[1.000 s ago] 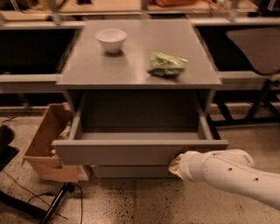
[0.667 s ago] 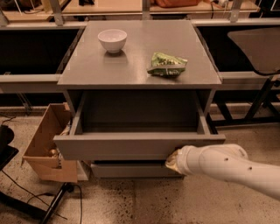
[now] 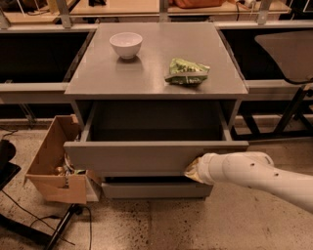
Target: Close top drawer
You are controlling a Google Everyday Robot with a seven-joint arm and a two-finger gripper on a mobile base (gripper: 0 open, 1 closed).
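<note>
A speckled beige floor (image 3: 161, 224) runs across the bottom, dimly lit in warm light. At left an open cardboard box (image 3: 49, 168) stands on it, with a black cable (image 3: 24, 202) trailing beside it. Behind, long grey benches (image 3: 34, 90) with dark recesses span the room, a wooden top (image 3: 122, 7) above them. Black legs (image 3: 293, 110) stand at right. The claw (image 3: 191, 172) hangs low, right of centre.

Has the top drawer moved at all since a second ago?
Yes, the top drawer slid back toward the cabinet; the gripper is at its front's lower right.
</note>
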